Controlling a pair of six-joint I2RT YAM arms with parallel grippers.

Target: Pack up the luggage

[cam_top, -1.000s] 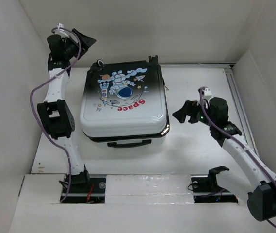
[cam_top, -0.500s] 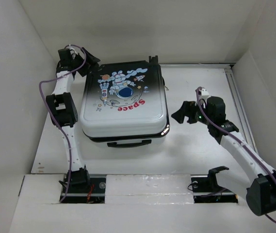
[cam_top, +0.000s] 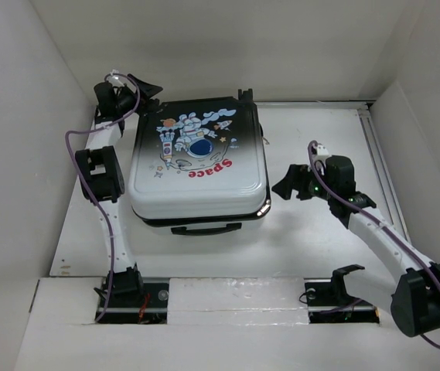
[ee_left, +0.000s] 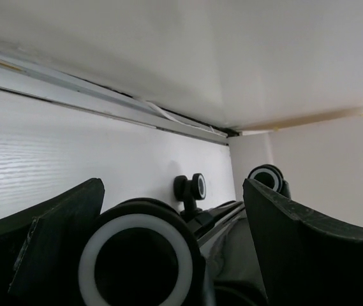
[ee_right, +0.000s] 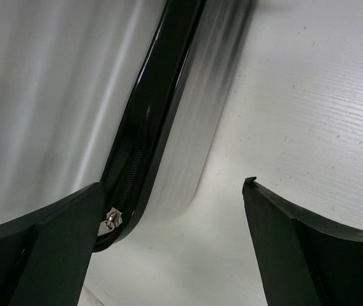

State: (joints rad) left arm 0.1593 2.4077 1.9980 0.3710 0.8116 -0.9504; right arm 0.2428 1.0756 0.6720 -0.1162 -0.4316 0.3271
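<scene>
With the luggage (cam_top: 198, 166) lying shut and flat mid-desk (cam_top: 320, 131), I judge I'm at the zipping step: my left tool (cam_top: 147, 90) gapes open at a rear wheel (ee_left: 136, 224) and my right tool (cam_top: 283, 185) is open beside the zip pull (ee_right: 111, 219), while the left must next close at the wheel.

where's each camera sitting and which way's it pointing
top external: above and behind the bases, looking down on the table; both arms show, left tool at the far-left corner of the luggage, right tool by its right edge.
left wrist: low at that far corner, facing past the black wheels towards the walls; own fingers frame it.
right wrist: close to the luggage's right side, looking at its zip seam; own fingers frame it.
shared: all three see the luggage.
</scene>
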